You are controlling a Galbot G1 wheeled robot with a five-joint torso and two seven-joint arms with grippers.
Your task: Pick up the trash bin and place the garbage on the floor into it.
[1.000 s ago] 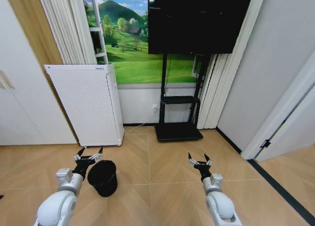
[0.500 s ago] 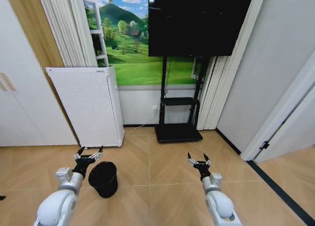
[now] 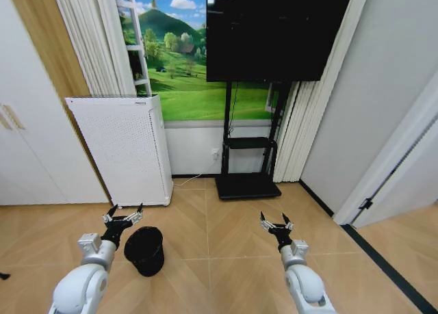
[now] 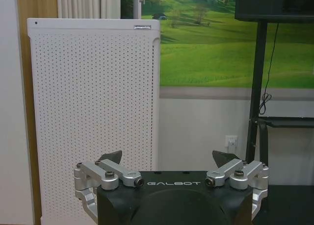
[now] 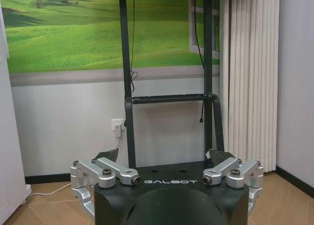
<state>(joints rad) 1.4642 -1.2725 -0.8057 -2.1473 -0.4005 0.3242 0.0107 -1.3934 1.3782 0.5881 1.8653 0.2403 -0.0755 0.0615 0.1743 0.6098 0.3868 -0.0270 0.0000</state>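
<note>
the trash bin [image 3: 144, 250] stands upright on the floor [image 3: 226, 259], in front of the white perforated appliance [image 3: 126, 148] and just to the right of the left gripper [image 3: 123, 215]. its inside is dark, so what it holds cannot be made out. the left gripper is released, fingers spread apart, and it hangs near the bin rim but apart from it. the right gripper [image 3: 275, 221] is also spread wide and grasps nothing; it hangs over bare floor, well apart from the bin. in the left wrist view the left gripper [image 4: 171, 159] faces the appliance, and its fingertips are partly cut by its own black body. in the right wrist view the right gripper [image 5: 166, 156] faces the tv stand [image 5: 128, 87], whose base is hidden behind the gripper.
</note>
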